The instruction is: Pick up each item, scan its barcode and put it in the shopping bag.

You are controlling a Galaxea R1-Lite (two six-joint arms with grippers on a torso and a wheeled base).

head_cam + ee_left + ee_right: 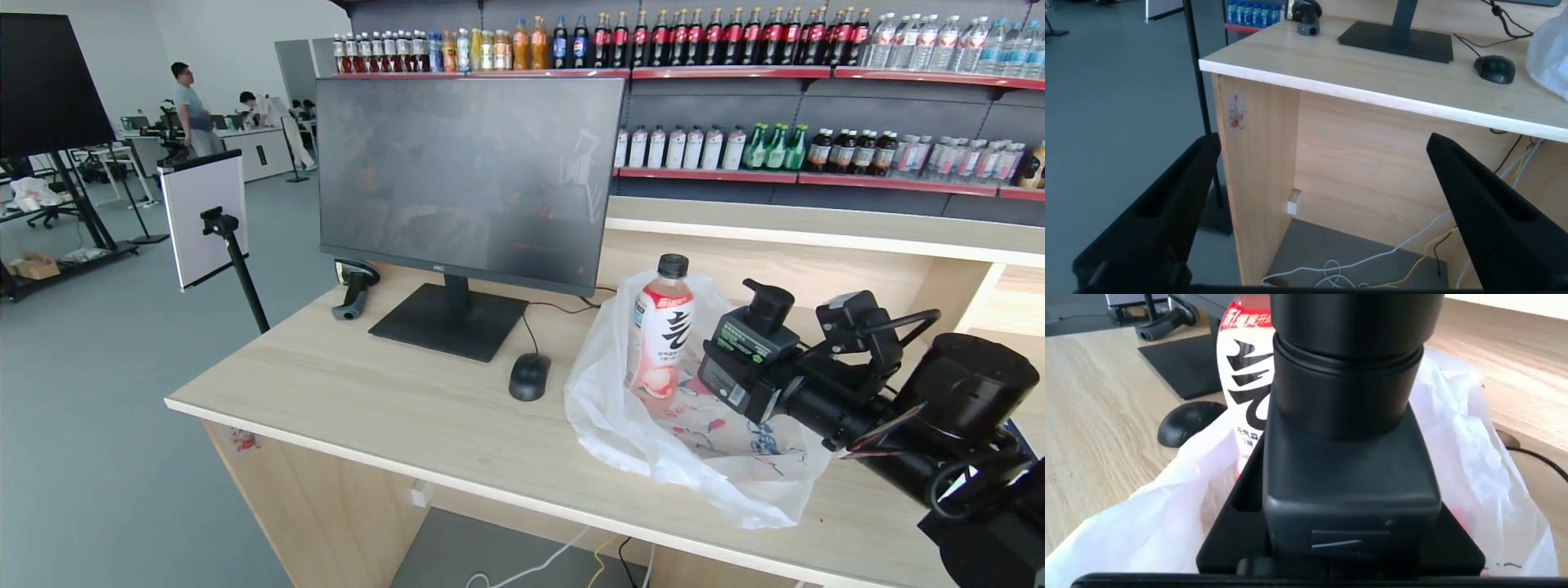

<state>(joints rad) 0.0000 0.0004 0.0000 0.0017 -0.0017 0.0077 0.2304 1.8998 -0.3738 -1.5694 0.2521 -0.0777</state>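
Note:
A pink peach-drink bottle [661, 331] with a black cap stands upright inside the white plastic shopping bag [620, 425] on the wooden counter [367, 400]. My right gripper [709, 359] is right beside the bottle, over the bag's mouth; the black bottle it holds hides its tips. In the right wrist view the bottle [1245, 384] shows behind that black bottle, with the bag [1470, 416] spread around it. My left gripper [1323, 204] hangs open and empty just above counter height, in front of the counter's side panel. A black barcode scanner [353, 287] lies left of the monitor.
A monitor [465, 180] on a flat stand and a black mouse [529, 376] sit mid-counter, with cables trailing behind. Shelves of drink bottles [775, 41] line the back wall. The counter's front left part is bare wood. Loose cables [1372, 261] lie under the counter.

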